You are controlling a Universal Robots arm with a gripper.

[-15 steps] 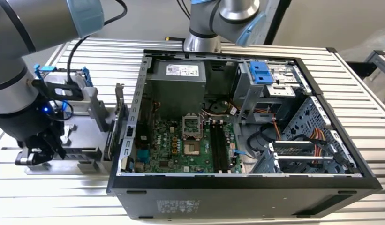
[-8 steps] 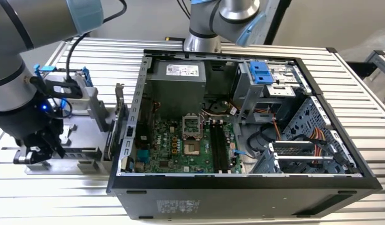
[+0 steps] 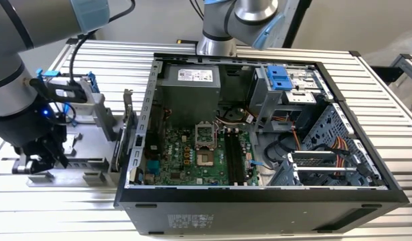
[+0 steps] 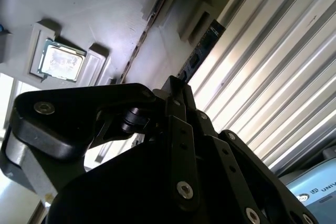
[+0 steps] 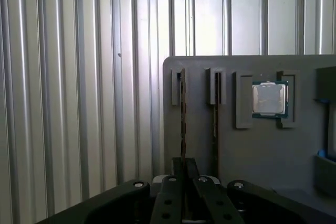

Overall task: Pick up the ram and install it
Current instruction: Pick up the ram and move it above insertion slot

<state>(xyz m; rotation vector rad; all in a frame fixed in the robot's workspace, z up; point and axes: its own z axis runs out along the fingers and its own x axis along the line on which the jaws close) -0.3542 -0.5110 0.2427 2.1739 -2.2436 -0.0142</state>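
On the slatted table [image 3: 125, 55], beside the computer case [image 3: 259, 203], the grey tray [image 5: 262, 145] lies under the gripper [image 5: 184, 169], which holds the ram [image 5: 182, 114] lifted out of its slot; an off-centre pinch could jam the stick.

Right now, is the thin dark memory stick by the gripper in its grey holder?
Out: the memory stick stands on edge, clear of the grey holder.

Black gripper [image 5: 184, 167], dark ram [image 5: 182, 119], grey tray [image 5: 262, 156], silver ribbed table [image 5: 79, 103], green motherboard [image 3: 192, 160], black case [image 3: 259, 211], blue bracket [image 3: 278, 78].
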